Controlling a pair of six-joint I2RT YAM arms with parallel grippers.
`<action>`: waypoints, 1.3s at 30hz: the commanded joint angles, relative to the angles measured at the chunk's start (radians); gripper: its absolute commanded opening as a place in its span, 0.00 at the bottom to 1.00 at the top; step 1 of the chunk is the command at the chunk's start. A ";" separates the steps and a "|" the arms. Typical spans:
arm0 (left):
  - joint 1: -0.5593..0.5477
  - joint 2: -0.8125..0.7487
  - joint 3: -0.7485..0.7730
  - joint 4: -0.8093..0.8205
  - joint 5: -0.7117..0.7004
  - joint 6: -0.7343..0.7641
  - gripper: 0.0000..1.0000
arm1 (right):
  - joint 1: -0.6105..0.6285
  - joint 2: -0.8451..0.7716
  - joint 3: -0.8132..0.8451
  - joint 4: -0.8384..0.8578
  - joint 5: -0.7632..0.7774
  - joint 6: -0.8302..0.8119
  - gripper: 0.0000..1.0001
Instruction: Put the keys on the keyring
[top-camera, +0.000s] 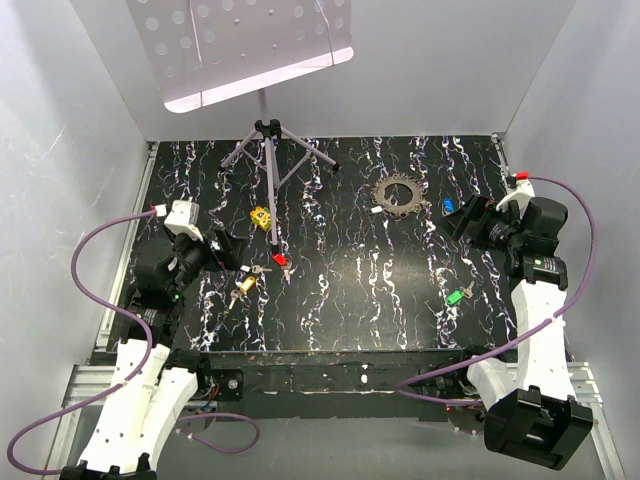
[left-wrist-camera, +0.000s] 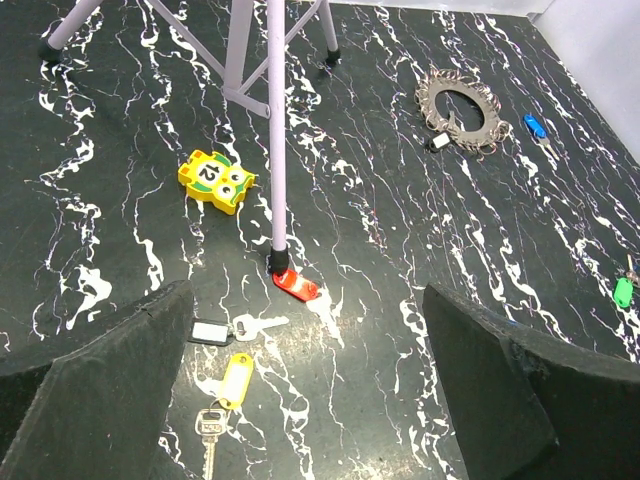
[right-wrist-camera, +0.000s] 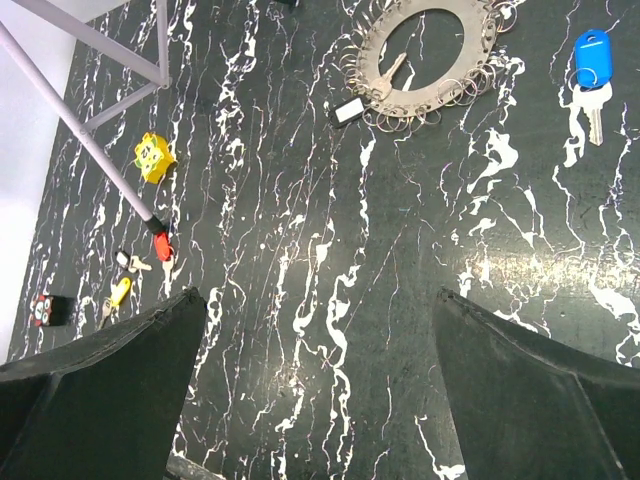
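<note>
One yellow owl block (left-wrist-camera: 217, 181) marked "12", near the red-headed key (left-wrist-camera: 296, 284)

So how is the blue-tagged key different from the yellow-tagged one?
The blue-tagged key carries a blue plastic tag, the yellow-tagged key a yellow one. The blue-tagged key lies alone on the right, near the big metal ring; the yellow-tagged key lies on the left, close to a dark-tagged key and a red tag. Both are metal keys on plastic tags, lying flat on the table, unheld.
</note>
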 joint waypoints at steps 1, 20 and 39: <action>0.003 -0.003 0.019 -0.013 0.021 -0.004 1.00 | -0.004 -0.018 0.000 0.035 -0.012 0.007 1.00; 0.003 0.041 -0.013 0.097 0.271 -0.093 1.00 | 0.022 -0.028 -0.033 -0.075 -0.506 -0.513 1.00; -0.147 0.271 -0.007 -0.102 -0.036 -0.374 1.00 | 0.023 -0.011 -0.075 -0.098 -0.498 -0.580 1.00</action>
